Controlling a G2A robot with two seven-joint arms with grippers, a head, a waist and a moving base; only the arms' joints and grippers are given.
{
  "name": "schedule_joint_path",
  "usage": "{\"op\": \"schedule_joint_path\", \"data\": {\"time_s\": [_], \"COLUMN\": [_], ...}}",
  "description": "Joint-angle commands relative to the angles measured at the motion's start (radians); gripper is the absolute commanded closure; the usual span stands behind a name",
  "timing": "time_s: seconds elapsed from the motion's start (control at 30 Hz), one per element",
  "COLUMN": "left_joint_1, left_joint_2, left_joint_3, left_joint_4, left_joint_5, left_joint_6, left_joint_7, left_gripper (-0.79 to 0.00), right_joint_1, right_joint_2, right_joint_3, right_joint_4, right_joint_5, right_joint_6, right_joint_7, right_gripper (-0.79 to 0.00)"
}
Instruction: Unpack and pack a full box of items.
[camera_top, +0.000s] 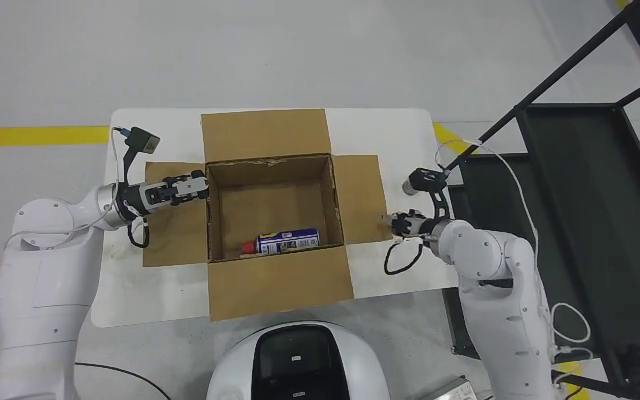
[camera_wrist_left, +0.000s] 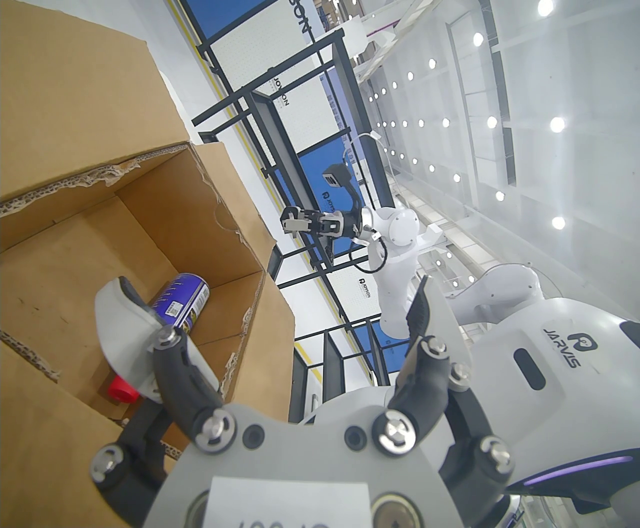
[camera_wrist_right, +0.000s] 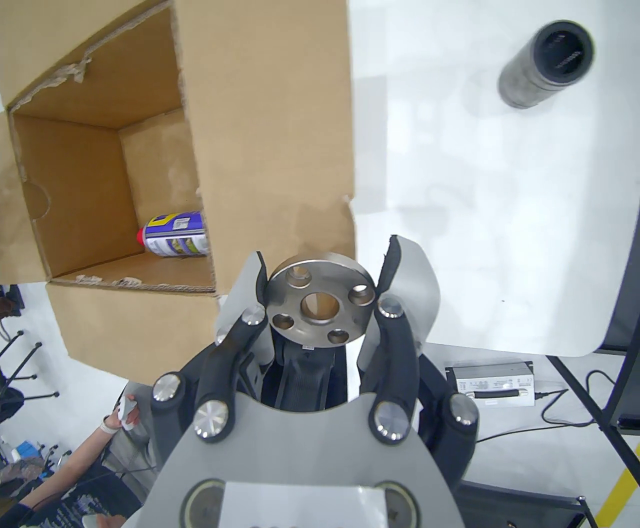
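Note:
An open cardboard box stands mid-table with its flaps spread flat. Inside, along the near wall, lies a blue spray can with a red cap, also seen as the can and the can. My left gripper is at the box's left rim, open and holding nothing, its fingers wide apart. My right gripper hangs over the outer edge of the right flap, shut on a round metal flange with several holes.
A grey metal cylinder stands on the white table beyond the right flap. A black rack stands just off the table's right side. A power adapter and its cable lie on the floor below the table edge.

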Motion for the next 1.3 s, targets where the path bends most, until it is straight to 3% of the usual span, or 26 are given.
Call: {"op": "schedule_joint_path", "data": {"time_s": [0.0, 0.17, 0.57, 1.17, 1.23, 1.27], "left_joint_1": [0.0, 0.0, 0.0, 0.0, 0.0, 0.0], "left_joint_2": [0.0, 0.0, 0.0, 0.0, 0.0, 0.0], "left_joint_3": [0.0, 0.0, 0.0, 0.0, 0.0, 0.0], "left_joint_4": [0.0, 0.0, 0.0, 0.0, 0.0, 0.0], "left_joint_5": [0.0, 0.0, 0.0, 0.0, 0.0, 0.0], "left_joint_6": [0.0, 0.0, 0.0, 0.0, 0.0, 0.0], "left_joint_7": [0.0, 0.0, 0.0, 0.0, 0.0, 0.0], "left_gripper": [-0.785, -0.785, -0.785, -0.785, -0.785, -0.785], "right_joint_1": [0.0, 0.03, 0.233, 0.426, 0.435, 0.439], "right_joint_2": [0.005, 0.014, 0.008, -0.001, -0.001, 0.0], "right_joint_3": [0.039, 0.066, -0.055, -0.126, -0.13, -0.131], "right_joint_4": [0.035, 0.178, 0.572, 0.93, 0.95, 0.957], "right_joint_5": [-0.018, -0.057, -0.102, -0.09, -0.089, -0.087], "right_joint_6": [0.006, 0.024, 0.071, 0.097, 0.096, 0.097], "right_joint_7": [0.001, -0.016, -0.143, -0.281, -0.289, -0.292], "right_gripper": [0.0, 0.0, 0.0, 0.0, -0.357, -0.588]}}
